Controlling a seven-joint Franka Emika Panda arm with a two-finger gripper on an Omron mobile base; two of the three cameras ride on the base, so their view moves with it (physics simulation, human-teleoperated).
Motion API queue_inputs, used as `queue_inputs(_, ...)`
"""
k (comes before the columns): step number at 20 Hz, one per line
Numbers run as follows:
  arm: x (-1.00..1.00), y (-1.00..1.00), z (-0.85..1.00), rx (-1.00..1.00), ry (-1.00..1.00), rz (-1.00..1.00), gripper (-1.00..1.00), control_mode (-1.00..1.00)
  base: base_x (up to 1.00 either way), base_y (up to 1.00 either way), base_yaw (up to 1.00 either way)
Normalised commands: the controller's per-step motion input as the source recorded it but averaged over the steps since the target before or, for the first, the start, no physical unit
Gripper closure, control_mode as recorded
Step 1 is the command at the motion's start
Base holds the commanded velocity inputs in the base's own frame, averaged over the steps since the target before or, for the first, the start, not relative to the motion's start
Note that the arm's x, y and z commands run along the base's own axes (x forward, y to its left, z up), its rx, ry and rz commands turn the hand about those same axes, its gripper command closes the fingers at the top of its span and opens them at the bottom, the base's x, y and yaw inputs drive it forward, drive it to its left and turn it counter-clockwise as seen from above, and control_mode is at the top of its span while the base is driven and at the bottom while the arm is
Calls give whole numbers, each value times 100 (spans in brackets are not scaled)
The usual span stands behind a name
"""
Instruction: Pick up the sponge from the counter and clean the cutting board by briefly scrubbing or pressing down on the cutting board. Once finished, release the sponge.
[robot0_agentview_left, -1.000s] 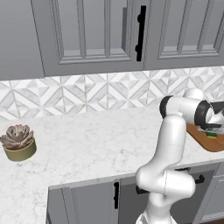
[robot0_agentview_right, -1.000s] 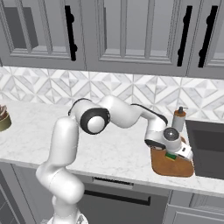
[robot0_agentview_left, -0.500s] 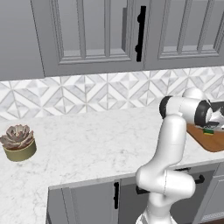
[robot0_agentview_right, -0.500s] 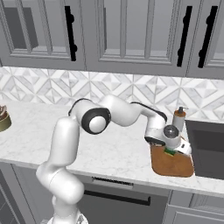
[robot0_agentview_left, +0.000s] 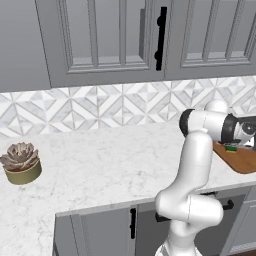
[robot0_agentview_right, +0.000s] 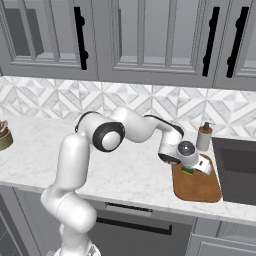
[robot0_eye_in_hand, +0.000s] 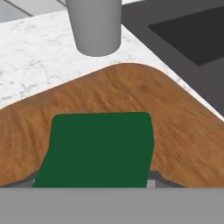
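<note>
**K:** Right, where are we on the sponge (robot0_eye_in_hand: 97, 148)?

**M:** We've got it between the jaws, green face toward the hand camera, jaws wide apart on its sides. It sits just over the cutting board (robot0_eye_in_hand: 175, 127); from the right base view the gripper (robot0_agentview_right: 192, 169) hangs low above the board's far-left part. Can't tell if the sponge actually touches wood.

**K:** Long axis?

**M:** Runs across the jaws, side to side in hand view. Board lies directly ahead of and below the tips, so we judge the coming move is a straight press along the fingers.

**K:** Room?

**M:** Wood extends well ahead and to one side. Board's rounded corner is ahead; beyond it, the soap dispenser (robot0_agentview_right: 203, 137) on the counter (robot0_agentview_right: 130, 170), dark sink (robot0_agentview_right: 237, 167) off to the side. We'd keep any scrub strokes short, away from the dispenser.
</note>
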Motion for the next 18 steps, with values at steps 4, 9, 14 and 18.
queue_inputs(4, -68, 0, -32, -5, 0, 0, 100, -100, 0, 0, 0)
queue_inputs(9, -98, 0, -26, -1, 2, 0, 100, -100, 0, 0, 0)
queue_inputs(14, -89, 0, -28, -1, 4, 0, 100, -100, 0, 0, 0)
queue_inputs(18, -76, 0, -31, -2, 5, 0, 100, -100, 0, 0, 0)
